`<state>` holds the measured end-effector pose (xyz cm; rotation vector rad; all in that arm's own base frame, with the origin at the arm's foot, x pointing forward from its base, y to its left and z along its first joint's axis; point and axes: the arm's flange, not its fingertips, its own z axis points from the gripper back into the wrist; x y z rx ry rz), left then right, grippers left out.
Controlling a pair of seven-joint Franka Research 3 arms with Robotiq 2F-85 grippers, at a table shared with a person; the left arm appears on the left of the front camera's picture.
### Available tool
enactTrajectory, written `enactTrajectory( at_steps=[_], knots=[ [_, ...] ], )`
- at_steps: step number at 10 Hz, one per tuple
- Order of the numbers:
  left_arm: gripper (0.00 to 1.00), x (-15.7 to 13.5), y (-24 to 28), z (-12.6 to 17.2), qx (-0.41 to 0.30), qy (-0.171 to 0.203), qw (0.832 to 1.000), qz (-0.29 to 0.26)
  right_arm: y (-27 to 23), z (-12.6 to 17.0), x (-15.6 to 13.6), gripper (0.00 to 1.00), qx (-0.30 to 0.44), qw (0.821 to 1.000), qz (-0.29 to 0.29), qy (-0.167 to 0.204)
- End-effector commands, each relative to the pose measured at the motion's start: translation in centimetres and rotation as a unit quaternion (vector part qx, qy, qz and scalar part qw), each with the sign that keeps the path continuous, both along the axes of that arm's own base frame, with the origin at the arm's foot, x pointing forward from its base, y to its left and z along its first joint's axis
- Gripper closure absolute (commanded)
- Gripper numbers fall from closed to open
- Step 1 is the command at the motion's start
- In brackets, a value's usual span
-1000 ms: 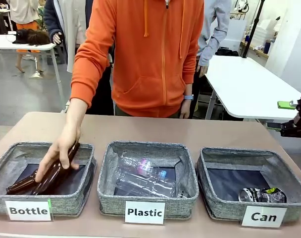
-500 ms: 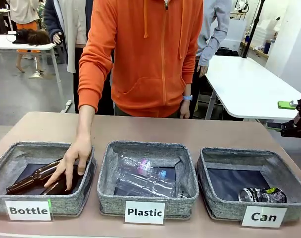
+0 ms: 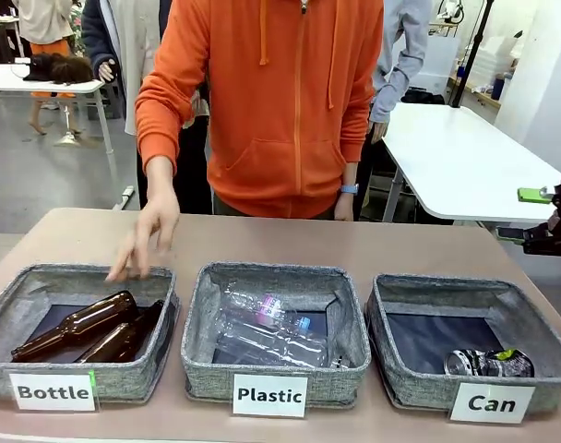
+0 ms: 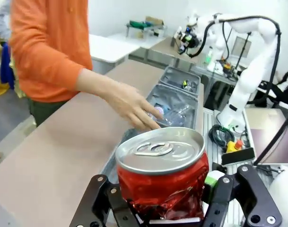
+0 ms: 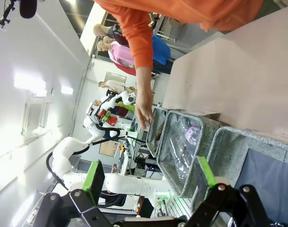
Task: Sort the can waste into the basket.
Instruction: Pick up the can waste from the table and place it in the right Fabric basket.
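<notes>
A dented red can with a silver top (image 4: 160, 175) sits between the fingers of my left gripper (image 4: 163, 196), which is shut on it. It is held near the table's left end, above the row of baskets. The silver and dark can with green marks (image 3: 488, 363) lies in the front right corner of the grey basket labelled "Can" (image 3: 465, 288), the farthest basket (image 4: 175, 75) in the left wrist view. My right gripper (image 3: 550, 223) hangs at the far right, beyond that basket. Its jaws stand open with nothing between them (image 5: 150, 177), and the Can basket (image 5: 229, 137) lies below.
The "Bottle" basket (image 3: 22, 281) holds two brown glass bottles (image 3: 77, 325). The "Plastic" basket (image 3: 262, 272) holds clear plastic bottles (image 3: 267, 332). The person in the orange hoodie stands at the far side, one hand (image 3: 147, 231) hovering above the Bottle basket's far rim.
The person's hand has let go of the brown bottle in the Bottle basket and has lifted up and away. Only my left gripper has moved.
</notes>
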<state>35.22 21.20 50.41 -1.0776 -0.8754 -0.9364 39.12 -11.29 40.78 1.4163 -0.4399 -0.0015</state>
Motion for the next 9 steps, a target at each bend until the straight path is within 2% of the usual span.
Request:
enactTrajectory(
  at_steps=[1, 4, 6, 7, 8, 9],
  knots=[
    [1.0, 0.5, -1.6, 0.6, 0.023, 0.014, 1.0, 0.01, -0.2, 0.3, -0.1, 0.0, -0.002, 1.0, 0.008, -0.001],
    [1.0, 0.0, -1.0, -0.1, 0.009, 0.01, 1.0, 0.01, -0.2, 0.3, -0.1, 0.0, -0.002, 1.0, 0.008, -0.001],
    [1.0, 0.6, -3.5, -0.2, -0.002, 0.009, 0.999, 0.037, -0.2, 0.3, -0.1, 0.0, -0.002, 1.0, 0.008, -0.001],
    [1.0, 1.3, -6.4, -0.4, -0.026, 0.026, 0.999, 0.039, -0.2, 0.3, -0.1, 0.0, -0.002, 1.0, 0.008, -0.001],
    [1.0, 2.5, -11.4, -0.7, -0.01, 0.058, 0.997, 0.041, -0.2, 0.3, -0.1, 0.0, -0.002, 1.0, 0.008, -0.001],
    [1.0, 4.2, -16.6, -0.9, 0.003, 0.067, 0.998, 0.005, -0.2, 0.3, -0.1, 0.0, -0.002, 1.0, 0.008, -0.001]
  ],
)
